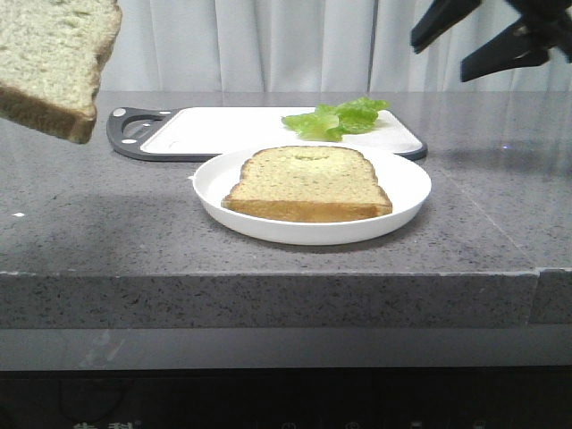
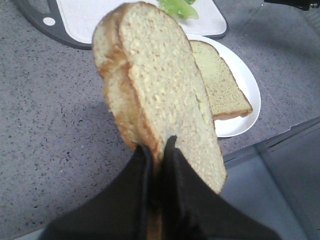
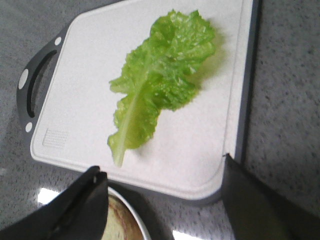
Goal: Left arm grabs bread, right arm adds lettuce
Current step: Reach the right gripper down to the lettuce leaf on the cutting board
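My left gripper (image 2: 157, 147) is shut on the crust edge of the bread (image 2: 160, 90), a thick speckled slice. It holds the bread in the air at the far left of the front view (image 1: 49, 63), well above the counter; the gripper itself is out of that view. The lettuce (image 3: 160, 80) lies flat on the white cutting board (image 3: 90, 90), toward the board's right end in the front view (image 1: 340, 118). My right gripper (image 3: 161, 167) is open and empty, hovering high above the board's near right corner (image 1: 440, 55).
A white plate (image 1: 402, 192) in front of the board holds a thinner bread slice (image 1: 308, 183) with a round dent. The board's dark handle (image 1: 130, 130) points left. The grey counter's front edge (image 1: 268, 273) lies just before the plate.
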Tool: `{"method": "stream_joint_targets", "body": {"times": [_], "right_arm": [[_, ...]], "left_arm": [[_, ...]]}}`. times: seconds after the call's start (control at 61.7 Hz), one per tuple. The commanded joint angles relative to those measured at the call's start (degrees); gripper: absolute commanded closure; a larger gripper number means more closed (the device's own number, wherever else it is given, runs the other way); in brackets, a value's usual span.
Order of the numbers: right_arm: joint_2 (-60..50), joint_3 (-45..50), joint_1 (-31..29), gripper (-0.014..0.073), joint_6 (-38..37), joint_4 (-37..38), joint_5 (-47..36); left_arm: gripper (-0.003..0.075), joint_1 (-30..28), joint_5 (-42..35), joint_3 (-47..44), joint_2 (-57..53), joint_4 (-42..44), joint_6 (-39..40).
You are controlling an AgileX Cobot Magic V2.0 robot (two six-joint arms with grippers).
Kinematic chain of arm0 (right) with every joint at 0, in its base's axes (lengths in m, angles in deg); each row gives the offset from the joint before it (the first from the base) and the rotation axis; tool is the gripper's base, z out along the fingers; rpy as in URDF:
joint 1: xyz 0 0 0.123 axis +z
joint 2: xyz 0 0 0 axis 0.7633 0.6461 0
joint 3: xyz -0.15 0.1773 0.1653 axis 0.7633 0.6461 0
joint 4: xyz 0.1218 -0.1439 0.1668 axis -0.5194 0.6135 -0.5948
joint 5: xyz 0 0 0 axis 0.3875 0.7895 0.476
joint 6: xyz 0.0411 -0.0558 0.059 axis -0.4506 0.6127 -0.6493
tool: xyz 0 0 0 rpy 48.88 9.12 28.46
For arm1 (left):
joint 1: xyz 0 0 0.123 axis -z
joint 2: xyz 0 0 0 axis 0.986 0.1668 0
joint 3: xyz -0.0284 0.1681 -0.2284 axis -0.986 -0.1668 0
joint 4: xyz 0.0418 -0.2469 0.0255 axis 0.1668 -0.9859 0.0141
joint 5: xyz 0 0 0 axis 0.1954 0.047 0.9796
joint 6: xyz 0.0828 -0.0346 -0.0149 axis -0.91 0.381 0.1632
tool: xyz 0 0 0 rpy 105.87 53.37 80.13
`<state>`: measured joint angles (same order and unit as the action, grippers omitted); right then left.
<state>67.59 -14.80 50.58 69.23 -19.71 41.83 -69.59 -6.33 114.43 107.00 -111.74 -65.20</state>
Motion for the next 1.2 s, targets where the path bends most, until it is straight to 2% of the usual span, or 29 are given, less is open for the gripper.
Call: {"method": "stream_joint_targets", "body": {"times": [0.0,0.324,0.632,0.746,1.038,1.183], "right_arm": [[2.3,-6.2,0.0,0.0091,1.5,-4.7,0.5],[18.1,-21.0,0.1,0.0091,1.5,-8.3,2.7],[26.6,-30.2,2.6,0.0118,1.5,-10.2,5.8],[28.0,-32.4,3.7,0.0216,1.6,-10.2,6.3],[28.0,-33.0,4.1,0.0612,1.8,-11.8,7.1],[26.1,-33.0,3.8,0.0702,3.1,-12.2,9.0]], "left_arm": [[0.0741,-0.2,-3.3,1.5,-0.3,-2.2,0.1],[0.0741,-0.2,-3.3,1.5,-0.3,-2.5,0.1],[0.0741,-0.2,-3.3,1.5,-0.3,-2.5,0.1],[0.0741,-0.2,-3.3,1.5,-0.3,-2.5,0.1],[0.0741,-0.2,-3.3,1.5,-0.3,-2.5,0.1],[0.0741,-0.2,-3.3,1.5,-0.3,-2.5,0.1]]}}
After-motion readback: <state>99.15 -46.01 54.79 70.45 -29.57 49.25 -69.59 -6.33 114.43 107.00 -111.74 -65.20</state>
